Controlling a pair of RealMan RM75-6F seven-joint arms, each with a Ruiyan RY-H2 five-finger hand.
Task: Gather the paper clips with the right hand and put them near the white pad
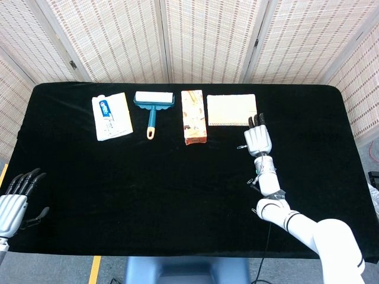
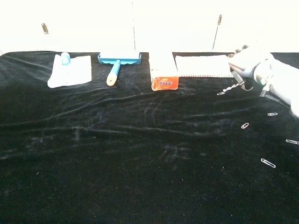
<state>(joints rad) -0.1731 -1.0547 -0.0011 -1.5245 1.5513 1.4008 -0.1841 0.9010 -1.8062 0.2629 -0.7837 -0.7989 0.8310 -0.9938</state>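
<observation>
Lying scattered — paper clips [image 2: 267, 162] (small, silvery wire)

Along the far side of the black-draped counter [image 1: 148, 189] sits a row of bystanders; furthest left, a white pouch [image 1: 111, 116] with blue print, lying flat; just beside it a teal lint roller [image 1: 153, 103], its yellowish handle pointing toward the near edge; next an orange-and-white box [image 1: 193, 116] lying lengthwise; behind it all stands a woven folding screen [image 1: 195, 35].
</observation>
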